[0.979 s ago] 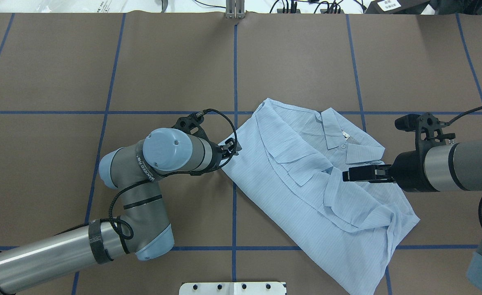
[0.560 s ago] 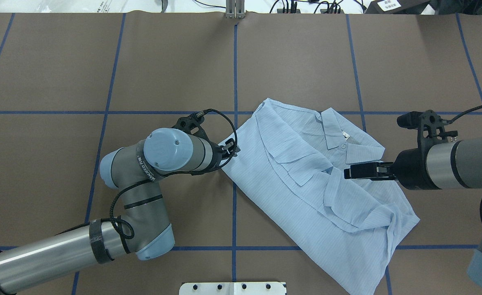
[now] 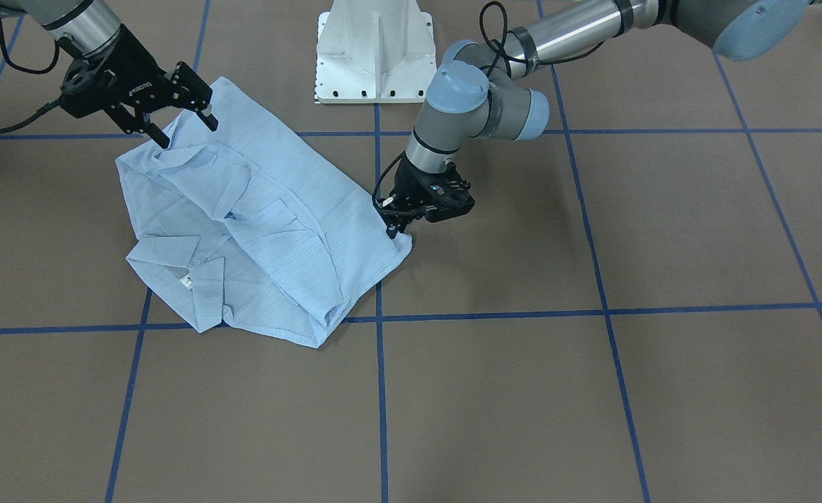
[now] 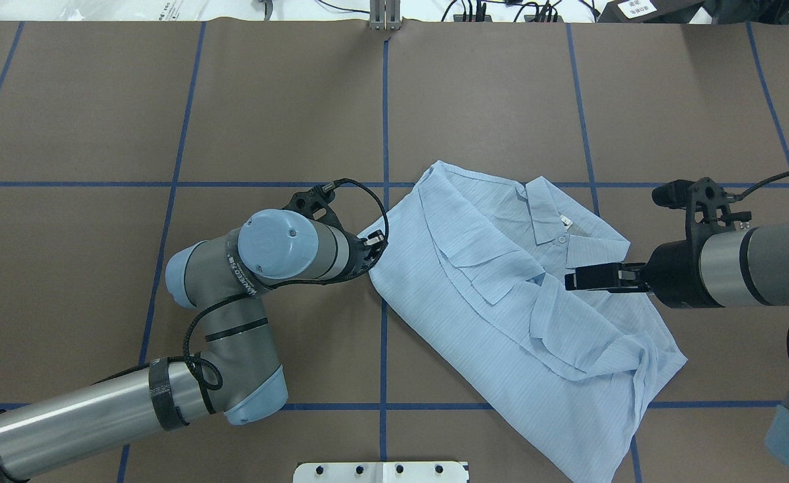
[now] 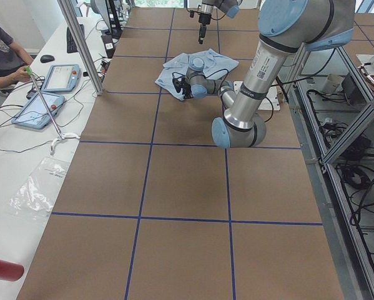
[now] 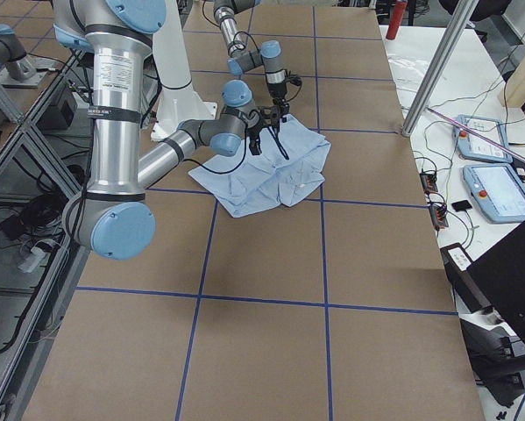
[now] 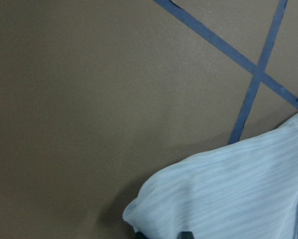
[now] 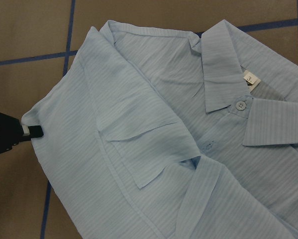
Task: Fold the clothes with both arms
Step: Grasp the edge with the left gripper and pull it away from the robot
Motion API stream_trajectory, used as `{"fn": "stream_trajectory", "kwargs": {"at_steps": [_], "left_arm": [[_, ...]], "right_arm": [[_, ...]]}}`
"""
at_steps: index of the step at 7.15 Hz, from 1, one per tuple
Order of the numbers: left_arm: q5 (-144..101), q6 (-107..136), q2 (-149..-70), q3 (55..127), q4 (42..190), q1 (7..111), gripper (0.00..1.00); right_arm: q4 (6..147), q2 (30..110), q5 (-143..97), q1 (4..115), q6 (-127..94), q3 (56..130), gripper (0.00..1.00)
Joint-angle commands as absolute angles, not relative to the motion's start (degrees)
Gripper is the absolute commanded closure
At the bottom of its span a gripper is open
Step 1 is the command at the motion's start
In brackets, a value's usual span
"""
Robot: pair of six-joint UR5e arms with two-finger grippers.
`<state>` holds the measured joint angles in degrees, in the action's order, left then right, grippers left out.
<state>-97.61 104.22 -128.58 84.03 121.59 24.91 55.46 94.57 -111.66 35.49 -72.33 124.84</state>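
A light blue striped shirt [image 4: 502,282] lies partly folded on a brown table [image 4: 99,100], right of centre in the overhead view. Its collar [image 4: 555,221] is turned toward the table's far side and its hem toward the robot. One front panel is folded over the body, and a small white button is seen at the collar.

The left gripper [image 3: 395,229] is lowered to the corner of the shirt on the robot's left. Its fingers are closing on the edge of the cloth, and in the left wrist view that corner is seen slightly raised off the table.

The right gripper [image 3: 187,133] is held over the opposite side of the shirt, with its two fingers spread wide and nothing between them.

The table is marked into large squares by blue tape lines [image 4: 384,100], and the shirt lies across several of them. The robot's white base [image 3: 372,49] is seen at the table's near edge
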Motion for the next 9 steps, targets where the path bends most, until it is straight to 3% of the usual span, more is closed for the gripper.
{"fn": "stream_trajectory", "kwargs": {"at_steps": [1, 4, 5, 7, 9], "left_arm": [[-97.82, 103.80, -128.58, 84.29, 121.46, 27.14, 1.00], [-98.26, 91.12, -129.02, 81.67, 120.41, 39.77, 1.00], [-98.09, 86.10, -133.55, 74.60, 121.02, 42.34, 1.00], [-93.99, 84.99, -144.37, 52.22, 136.49, 43.86, 1.00], [-88.71, 82.18, -145.90, 47.91, 139.48, 43.77, 1.00]], "right_arm": [[55.37, 94.48, -111.97, 36.47, -72.25, 124.02, 0.00], [55.46, 90.97, -111.80, 37.35, -72.33, 121.73, 0.00], [55.46, 90.88, -111.45, 37.61, -72.33, 121.55, 0.00], [55.46, 90.88, -111.18, 37.97, -72.33, 121.03, 0.00], [55.46, 90.88, -111.09, 38.14, -72.33, 120.59, 0.00]]}}
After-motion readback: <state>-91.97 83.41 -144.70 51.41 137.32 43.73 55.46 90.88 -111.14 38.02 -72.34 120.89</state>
